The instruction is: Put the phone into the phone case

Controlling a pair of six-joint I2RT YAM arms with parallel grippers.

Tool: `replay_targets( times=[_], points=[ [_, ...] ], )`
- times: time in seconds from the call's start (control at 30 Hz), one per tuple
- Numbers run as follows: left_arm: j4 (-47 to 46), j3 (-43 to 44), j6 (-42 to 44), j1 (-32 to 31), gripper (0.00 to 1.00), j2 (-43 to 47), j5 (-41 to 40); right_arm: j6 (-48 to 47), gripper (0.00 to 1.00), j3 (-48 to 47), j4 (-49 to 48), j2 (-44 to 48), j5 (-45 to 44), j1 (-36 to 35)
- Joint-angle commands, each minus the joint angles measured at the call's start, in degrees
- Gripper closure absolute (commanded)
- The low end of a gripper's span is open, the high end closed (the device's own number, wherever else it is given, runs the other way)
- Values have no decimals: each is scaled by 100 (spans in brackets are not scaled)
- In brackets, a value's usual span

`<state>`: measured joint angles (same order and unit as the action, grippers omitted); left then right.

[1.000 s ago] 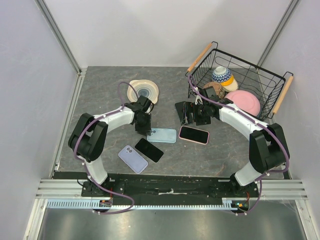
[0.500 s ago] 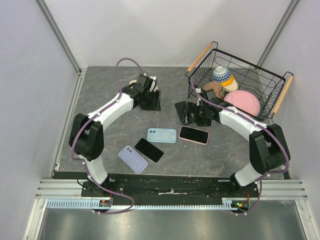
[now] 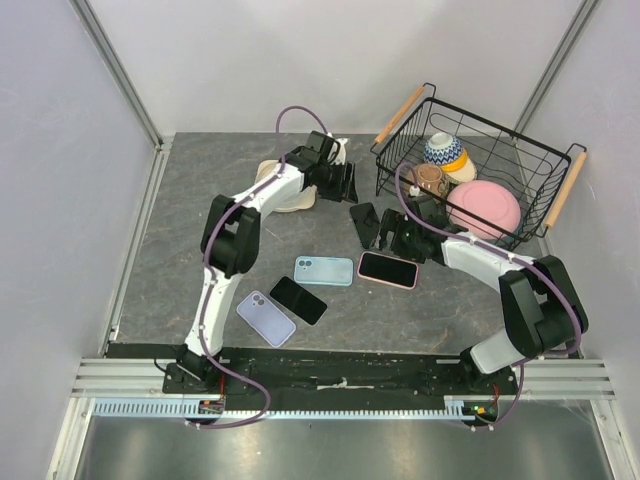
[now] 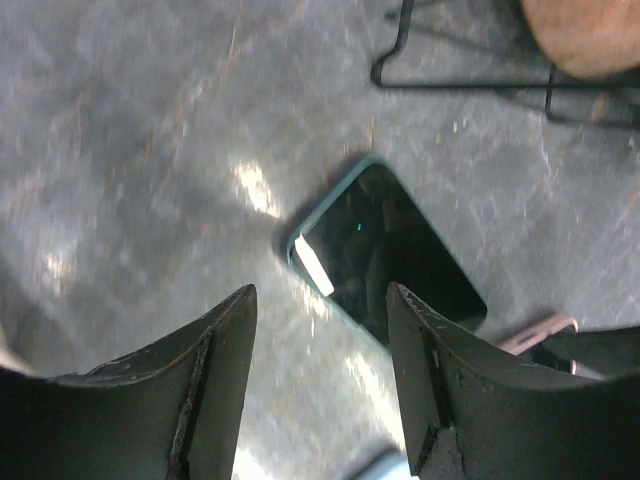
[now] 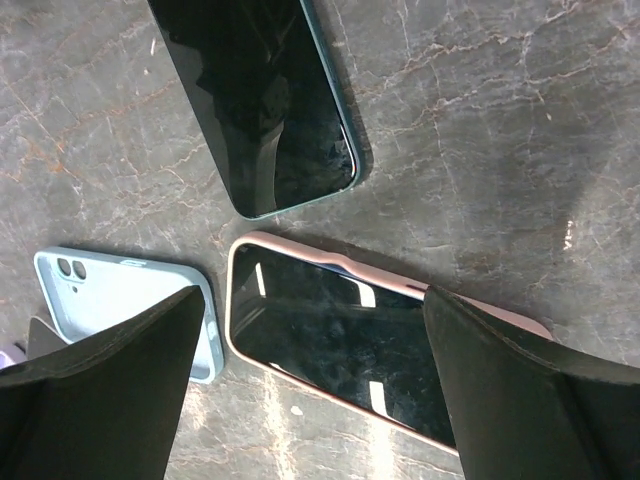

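The black phone [image 3: 298,300] lies bare on the worktop, just beside the blue case [image 3: 324,270]. Both grippers are apart and empty (left gripper [image 4: 320,297] over a teal phone [image 4: 385,255], right gripper [image 5: 312,300] nearer), so approach squarely and pinch the long edges.

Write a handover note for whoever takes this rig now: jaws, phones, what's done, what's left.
Left gripper: jaws open, empty, near the wire basket.
Right gripper: jaws open, empty, over the pink-cased phone.
Done, apparently: the pink-cased phone lies screen up, already fitted; the teal-edged phone lies screen up, not yet fitted.
The light blue case lies camera side up; contents can't be told.
Left to do: the black phone lies bare beside the lavender piece (case or phone, unclear); likely fit those next.
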<state>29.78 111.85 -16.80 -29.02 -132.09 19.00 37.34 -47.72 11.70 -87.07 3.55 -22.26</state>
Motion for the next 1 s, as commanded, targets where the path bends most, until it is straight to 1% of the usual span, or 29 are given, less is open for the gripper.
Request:
replay_targets(
  times=[0.0, 0.07, 0.17, 0.27, 0.37, 0.47, 0.5, 0.6, 0.67, 0.7, 0.73, 0.8, 0.83, 0.97],
  points=[
    [-148, 1179, 63, 124, 38, -755, 771, 212, 2, -9, -652, -29, -127, 2],
    [-87, 1644, 28, 124, 38, -1158, 920, 212, 2, 17, -739, -82, -144, -6],
    [-104, 1953, -69, 124, 38, -1494, 1122, 221, 2, 9, -845, -188, -127, -6],
    [-139, 2077, -174, 150, 38, -1722, 1280, 273, 2, 0, -933, -372, -4, -24],
    [-86, 2078, -192, 151, 38, -1811, 1526, 361, 3, 18, -1082, -583, 110, -59],
    [-86, 1850, -184, 151, 39, -1776, 1738, 467, 4, 18, -1118, -785, 172, -94],
    [-104, 1788, -166, 151, 39, -1698, 1790, 493, 4, 9, -1274, -864, 242, -112],
    [-121, 1314, -113, 151, 42, -1391, 1791, 528, 5, -44, -1364, -1031, 321, -191],
    [-244, 726, -87, 151, 43, -1136, 1686, 520, 5, -140, -1372, -1093, 339, -235],
    [-349, 472, -104, 142, 43, -821, 1651, 528, 5, -184, -1364, -1137, 348, -244],
    [-472, -62, -96, 159, 44, -662, 1633, 528, 5, -254, -1364, -1154, 365, -261],
    [-815, -566, -122, 177, 44, -345, 1563, 485, 5, -351, -1320, -1224, 409, -261],
    [-946, -1003, -122, 177, 44, -65, 1606, 458, 5, -447, -1302, -1234, 453, -270],
    [-1351, -1894, -245, 177, 46, 481, 1642, 300, 5, -676, -1206, -1383, 514, -296]
  ],
)
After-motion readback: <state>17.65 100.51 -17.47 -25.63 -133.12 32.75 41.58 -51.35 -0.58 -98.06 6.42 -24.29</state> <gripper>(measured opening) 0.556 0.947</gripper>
